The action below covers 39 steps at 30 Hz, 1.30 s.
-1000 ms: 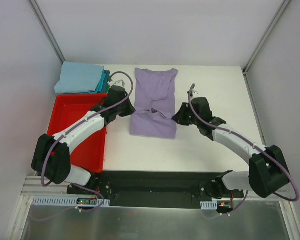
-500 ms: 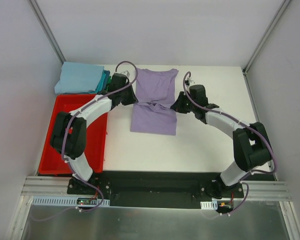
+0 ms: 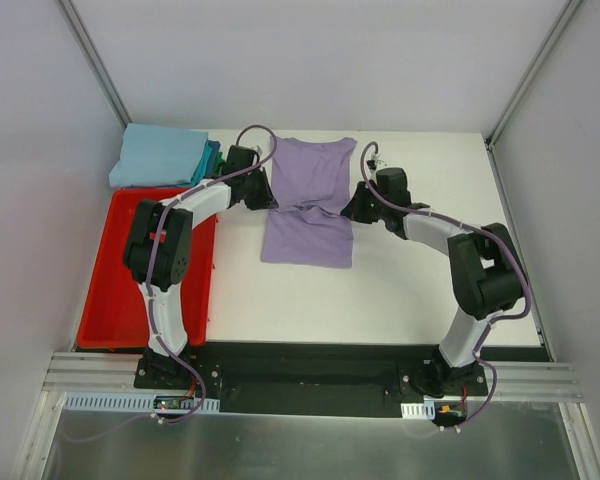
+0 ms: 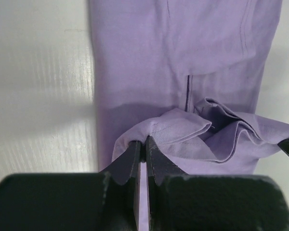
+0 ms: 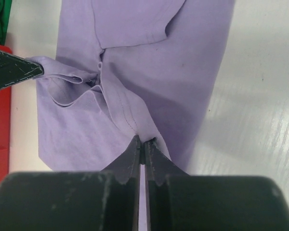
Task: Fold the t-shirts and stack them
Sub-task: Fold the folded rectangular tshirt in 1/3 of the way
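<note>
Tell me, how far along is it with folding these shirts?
Done: a folded stack, light blue on top, sits at the far left corner of the table. In hand: the lavender shirt, sides already tucked in; the left gripper and right gripper are each shut on its hem, held over its middle. Left: lay that fold down, probably fold again, then put it on the stack.

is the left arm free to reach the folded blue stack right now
Probably not yet: the left gripper is shut on the lavender shirt. The folded stack lies close by, with nothing between them.
</note>
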### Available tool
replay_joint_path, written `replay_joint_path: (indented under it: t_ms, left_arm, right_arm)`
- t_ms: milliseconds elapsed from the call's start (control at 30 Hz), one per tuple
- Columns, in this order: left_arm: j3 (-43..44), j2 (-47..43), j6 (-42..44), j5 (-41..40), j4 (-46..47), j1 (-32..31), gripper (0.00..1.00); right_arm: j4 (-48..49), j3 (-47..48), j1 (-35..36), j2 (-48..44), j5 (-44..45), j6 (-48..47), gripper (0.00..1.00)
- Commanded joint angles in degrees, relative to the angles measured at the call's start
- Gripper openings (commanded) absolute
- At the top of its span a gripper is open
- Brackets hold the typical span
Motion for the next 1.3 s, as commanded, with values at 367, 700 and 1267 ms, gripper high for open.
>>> replay_joint_path:
  t_ms: [367, 700, 1267]
  left_arm:
    - [7.17, 3.29, 2.0, 4.99, -3.29, 1.56, 0.49]
    - [-8.19, -14.28, 3.41, 6.13, -3.64, 1.39, 0.99]
    - [-26.23, -19.04, -2.03, 0.51, -3.64, -1.86, 0.93]
  right_arm:
    - [4.01, 6.19, -0.91, 4.35, 1.67, -2.71, 0.55]
    - [0.66, -2.57, 0.41, -8.11, 0.43, -3.51, 0.96]
    - [-9.1, -17.0, 9.2, -20.08, 4.92, 0.44, 0.96]
